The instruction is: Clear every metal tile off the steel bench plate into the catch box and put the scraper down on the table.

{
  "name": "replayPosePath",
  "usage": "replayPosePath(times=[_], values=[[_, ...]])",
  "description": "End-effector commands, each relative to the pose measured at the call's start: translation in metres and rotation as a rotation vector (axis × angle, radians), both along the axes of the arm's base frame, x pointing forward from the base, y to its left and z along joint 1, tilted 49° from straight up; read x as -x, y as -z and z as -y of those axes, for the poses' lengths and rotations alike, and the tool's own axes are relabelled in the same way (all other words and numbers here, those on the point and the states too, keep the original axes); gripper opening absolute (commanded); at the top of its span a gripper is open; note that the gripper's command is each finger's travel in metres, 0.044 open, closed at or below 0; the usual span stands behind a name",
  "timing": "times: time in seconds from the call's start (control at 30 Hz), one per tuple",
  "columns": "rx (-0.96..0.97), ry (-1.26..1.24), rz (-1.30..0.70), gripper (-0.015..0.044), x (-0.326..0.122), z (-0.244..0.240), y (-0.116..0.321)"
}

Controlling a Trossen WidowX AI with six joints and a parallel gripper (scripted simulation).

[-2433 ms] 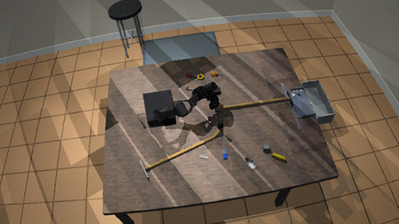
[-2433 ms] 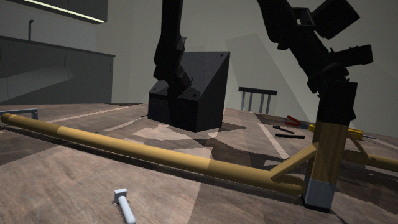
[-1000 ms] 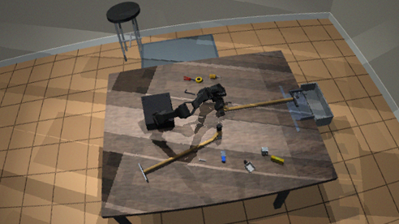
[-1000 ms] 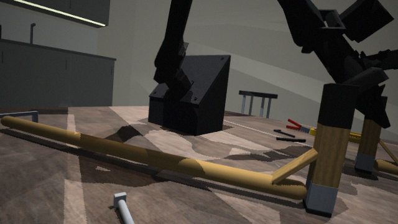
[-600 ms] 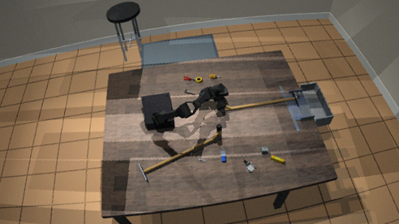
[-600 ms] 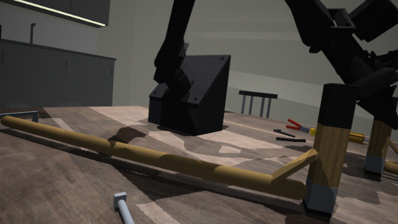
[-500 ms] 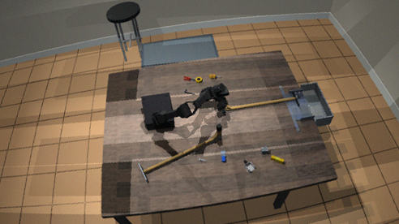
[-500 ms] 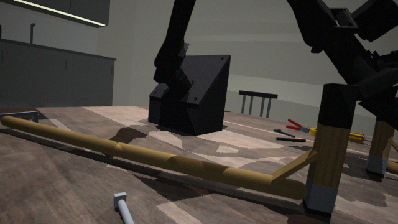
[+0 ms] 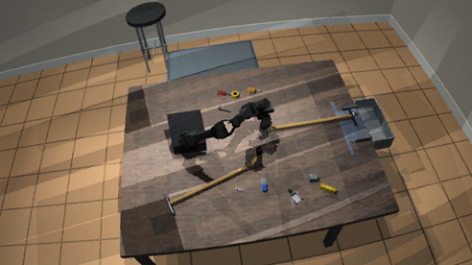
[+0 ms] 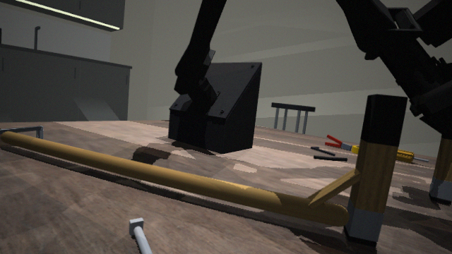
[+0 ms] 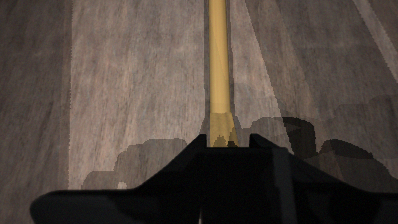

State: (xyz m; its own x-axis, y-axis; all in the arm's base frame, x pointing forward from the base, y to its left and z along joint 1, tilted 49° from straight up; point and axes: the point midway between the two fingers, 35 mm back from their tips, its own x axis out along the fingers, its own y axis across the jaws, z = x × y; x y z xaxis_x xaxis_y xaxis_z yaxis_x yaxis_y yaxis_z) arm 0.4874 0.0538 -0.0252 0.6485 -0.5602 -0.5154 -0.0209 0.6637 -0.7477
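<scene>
My gripper (image 9: pixel 267 127) (image 11: pixel 227 140) is shut on the upright handle (image 10: pixel 443 166) of the long scraper. Its yellow shaft (image 9: pixel 311 122) (image 11: pixel 218 65) runs low over the wooden table toward the far right. The scraper's dark blade (image 9: pixel 351 110) sits at the far end of the steel bench plate (image 9: pixel 353 135), at the mouth of the grey catch box (image 9: pixel 385 133). I see no tile on the bare plate. What lies inside the box is too small to tell.
A second scraper (image 9: pixel 213 182) (image 10: pixel 141 173) lies across the table's middle, with its upright handle (image 10: pixel 381 166) close beside my gripper. The black arm base (image 9: pixel 185 128) (image 10: pixel 229 106) stands behind. Pliers (image 9: pixel 222 93) (image 10: pixel 335 142), a bolt (image 9: pixel 239 190) (image 10: pixel 139 234) and a blue item (image 9: pixel 264 184) lie scattered.
</scene>
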Motion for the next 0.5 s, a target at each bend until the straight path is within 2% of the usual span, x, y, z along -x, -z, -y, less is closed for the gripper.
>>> replayPosePath(times=[0.0, 0.47], values=[[-0.003, -0.011, 0.000, 0.0000, -0.008, -0.004, 0.000], [-0.003, -0.011, 0.001, 0.0000, -0.025, -0.004, -0.001]])
